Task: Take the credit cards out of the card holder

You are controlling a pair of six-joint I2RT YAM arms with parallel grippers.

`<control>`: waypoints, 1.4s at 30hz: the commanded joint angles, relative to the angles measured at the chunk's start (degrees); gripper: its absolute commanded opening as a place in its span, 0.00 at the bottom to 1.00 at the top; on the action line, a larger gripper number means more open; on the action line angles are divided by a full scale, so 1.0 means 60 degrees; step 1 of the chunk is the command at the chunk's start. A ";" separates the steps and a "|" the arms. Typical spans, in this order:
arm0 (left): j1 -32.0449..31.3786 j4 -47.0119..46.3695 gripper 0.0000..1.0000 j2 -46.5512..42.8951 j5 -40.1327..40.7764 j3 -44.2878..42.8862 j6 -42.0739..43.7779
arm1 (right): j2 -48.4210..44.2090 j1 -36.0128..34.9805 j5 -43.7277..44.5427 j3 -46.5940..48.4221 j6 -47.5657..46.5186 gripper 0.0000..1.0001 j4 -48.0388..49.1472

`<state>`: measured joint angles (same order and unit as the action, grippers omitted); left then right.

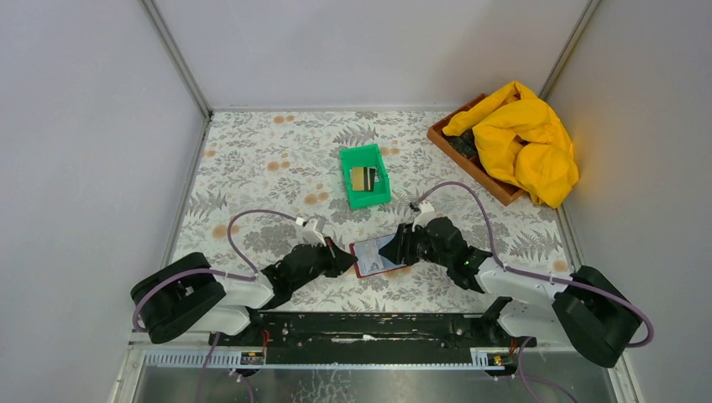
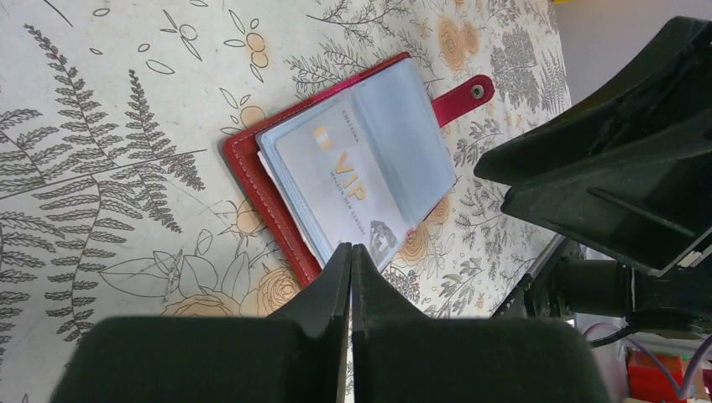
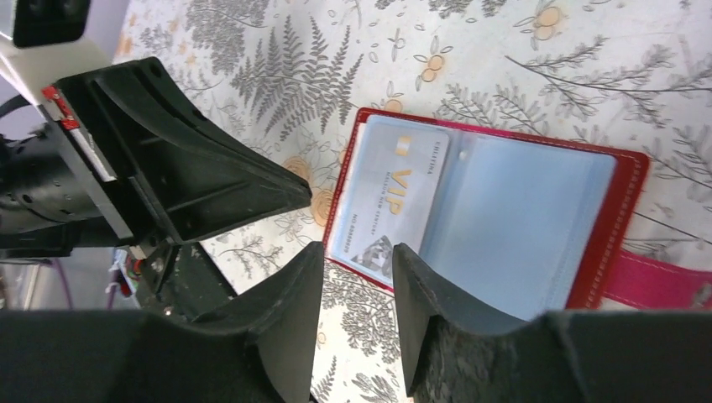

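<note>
Since the fingers of the left gripper (image 2: 351,256) are pressed together, empty, beside the spread card holder (image 2: 252,172), flat on the surface (image 2: 101,101), nothing pins it. With the fingers of the right gripper (image 3: 357,256) parted over the sleeved silver card (image 3: 390,197), a pull may drag the whole holder.

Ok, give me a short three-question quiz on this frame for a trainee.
1. True or false: the card holder lies closed.
2. Which one is shut: A the left gripper, or B the right gripper?
3. Where do the loose credit cards lie?
Key: 1 false, it lies open; 2 A; 3 in the green bin.
</note>
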<state>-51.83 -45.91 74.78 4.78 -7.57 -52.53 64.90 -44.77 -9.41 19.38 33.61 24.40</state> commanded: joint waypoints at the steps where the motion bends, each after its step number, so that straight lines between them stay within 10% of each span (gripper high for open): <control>1: -0.0148 -0.1620 0.00 0.0186 0.0383 0.0062 -0.0505 | 0.0616 0.0285 -0.1337 0.0088 0.0398 0.42 0.1676; 9: -0.0185 -0.1889 0.00 0.0868 0.0308 -0.0190 -0.0396 | 0.1701 0.0556 -0.1502 0.0073 0.0638 0.31 0.2180; 42: -0.0181 -0.1921 0.00 0.3226 0.0421 -0.0590 -0.0073 | 0.2857 0.0976 -0.0747 -0.0330 0.0297 0.41 0.2391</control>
<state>-52.53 -57.47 92.73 7.42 -10.83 -54.06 81.84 -39.57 -16.38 17.65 37.06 36.97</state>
